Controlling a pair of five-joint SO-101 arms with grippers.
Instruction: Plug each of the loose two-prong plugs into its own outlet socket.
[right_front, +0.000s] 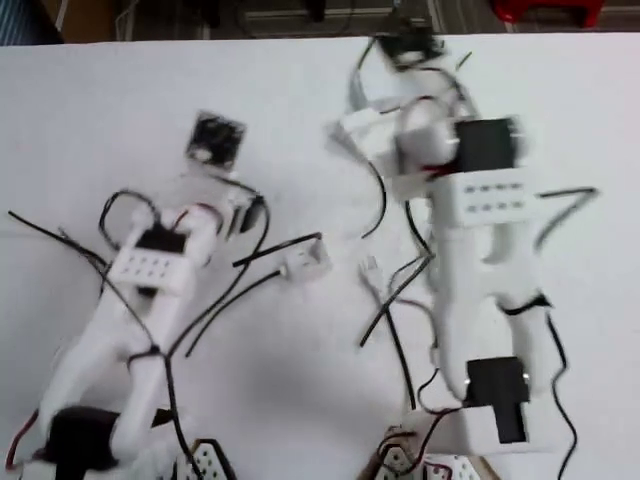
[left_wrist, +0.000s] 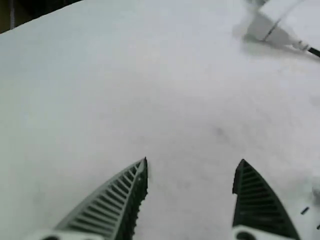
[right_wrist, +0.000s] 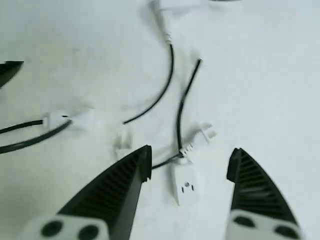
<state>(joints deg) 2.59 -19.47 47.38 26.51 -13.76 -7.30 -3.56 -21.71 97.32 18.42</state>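
On the white table, my right gripper hangs spread wide over a white outlet socket, lower middle of the right wrist view, with its black cord running upward. I'd drop straight down and close across the socket body, not the cord. My left gripper, also wide, hovers over bare table.

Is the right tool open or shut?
Open: the right tool has its fingers apart, a white outlet socket on the table between them.
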